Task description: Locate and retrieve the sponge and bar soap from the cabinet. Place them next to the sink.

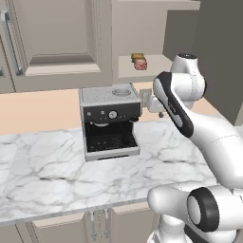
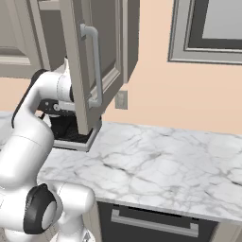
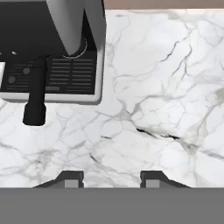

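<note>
Cabinet open; fingers open and holding nothing above the marble worktop.
Sponge rests beside the bar soap, both on the cabinet shelf, up right of the coffee machine.

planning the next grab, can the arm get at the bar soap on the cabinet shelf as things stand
Probably yes. The cabinet door stands open and the bar soap lies exposed on the shelf, beside the sponge. The gripper, empty, faces the counter, so the arm must lift.

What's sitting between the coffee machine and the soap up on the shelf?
Nothing. In the left base view, just the cabinet shelf and bare wall separate the coffee machine from the soap above.
</note>
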Tool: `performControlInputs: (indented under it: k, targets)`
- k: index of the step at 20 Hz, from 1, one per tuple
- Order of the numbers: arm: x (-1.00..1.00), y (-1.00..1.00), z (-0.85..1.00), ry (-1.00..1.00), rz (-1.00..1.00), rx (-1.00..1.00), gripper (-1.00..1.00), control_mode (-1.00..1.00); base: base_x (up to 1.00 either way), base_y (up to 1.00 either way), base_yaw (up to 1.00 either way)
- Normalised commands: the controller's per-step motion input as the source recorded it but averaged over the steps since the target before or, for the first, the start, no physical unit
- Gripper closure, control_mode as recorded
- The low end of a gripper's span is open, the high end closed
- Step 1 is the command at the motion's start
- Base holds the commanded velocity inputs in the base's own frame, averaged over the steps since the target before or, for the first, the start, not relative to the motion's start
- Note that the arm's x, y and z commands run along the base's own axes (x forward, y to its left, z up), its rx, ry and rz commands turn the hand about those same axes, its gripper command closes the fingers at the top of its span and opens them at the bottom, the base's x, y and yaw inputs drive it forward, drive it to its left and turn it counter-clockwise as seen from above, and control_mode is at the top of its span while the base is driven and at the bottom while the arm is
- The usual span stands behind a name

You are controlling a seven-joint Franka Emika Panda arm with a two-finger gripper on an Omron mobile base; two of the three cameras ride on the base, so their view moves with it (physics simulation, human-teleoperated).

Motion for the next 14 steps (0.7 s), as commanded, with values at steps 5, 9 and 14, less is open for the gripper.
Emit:
performControlInputs:
  k: [5, 9, 14]
  targets:
    - [-0.17, 0.13, 0.05, -0.04, -0.02, 0.00, -1.00, -1.00, 0.00, 0.00, 0.00]
    - [-0.16, 0.35, 0.23, -0.16, -0.07, -0.01, -1.00, -1.00, 0.00, 0.00, 0.00]
    - [0.01, 0.25, 0.23, -0.12, -0.06, -0.01, -1.00, -1.00, 0.00, 0.00, 0.00]
